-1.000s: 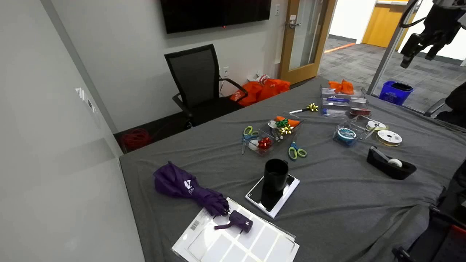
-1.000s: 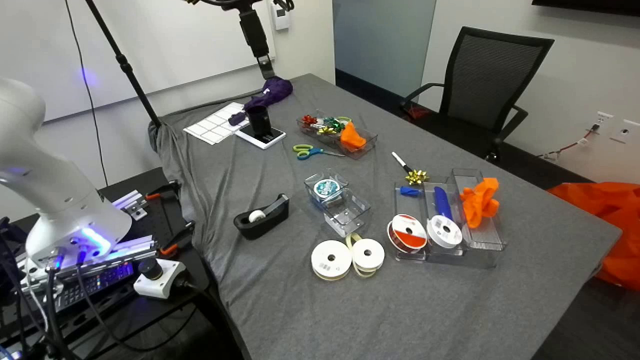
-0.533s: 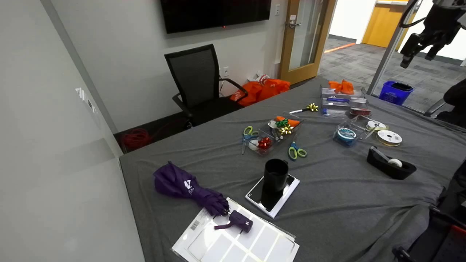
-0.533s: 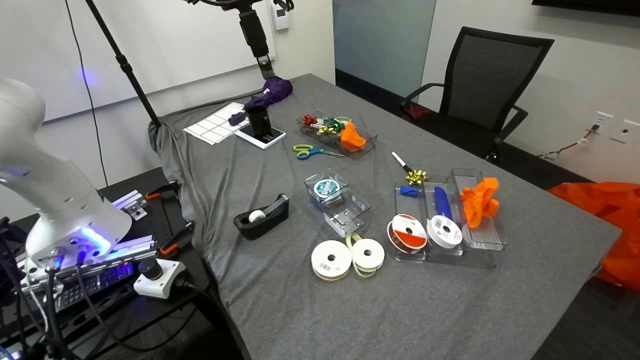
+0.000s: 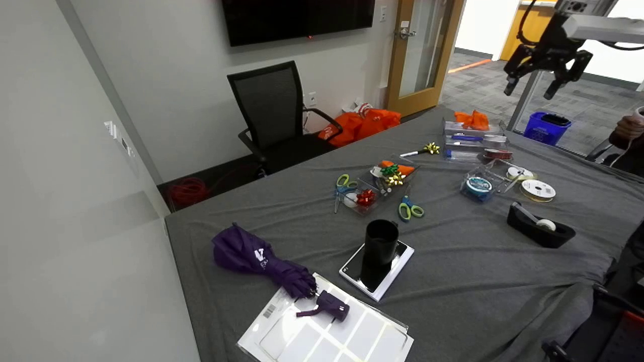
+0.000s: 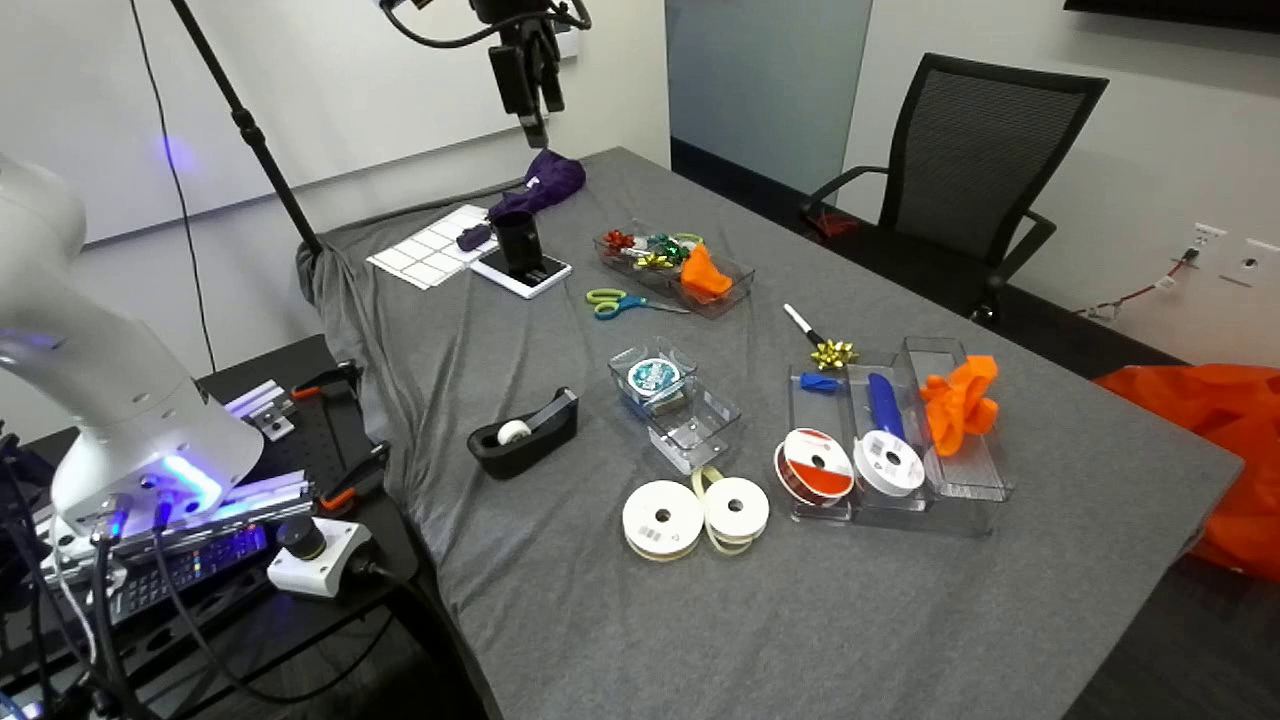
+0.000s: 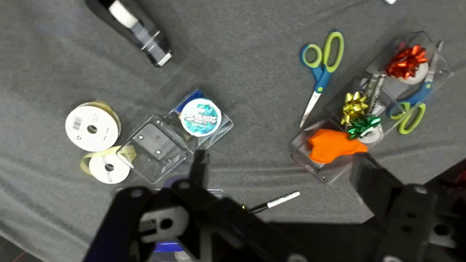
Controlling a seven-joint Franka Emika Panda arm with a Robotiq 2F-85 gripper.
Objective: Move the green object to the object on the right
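The green shiny bow (image 7: 364, 125) lies in a clear divided bin (image 7: 329, 178), between a gold bow (image 7: 354, 106) and an orange cloth (image 7: 329, 145). It also shows in both exterior views (image 5: 390, 171) (image 6: 670, 249). A red bow (image 7: 407, 62) lies at the bin's far end. Which thing "the object on the right" means I cannot tell. My gripper (image 7: 282, 155) is open and empty, with its fingers wide apart. It hangs high above the table in both exterior views (image 5: 529, 92) (image 6: 545, 122), well away from the bow.
Scissors (image 6: 620, 303) lie beside the bin. A tape dispenser (image 6: 520, 440), ribbon spools (image 6: 663, 520), a small clear tray with a round mint tin (image 6: 654, 377), a marker (image 6: 800, 322) and a clear organiser (image 6: 965, 490) are spread about. A black mug (image 5: 381, 241) stands on a tablet.
My gripper was still at first, then moved left in an exterior view and turned, so its two fingers now show more spread. A person's hand has appeared at that view's right edge.
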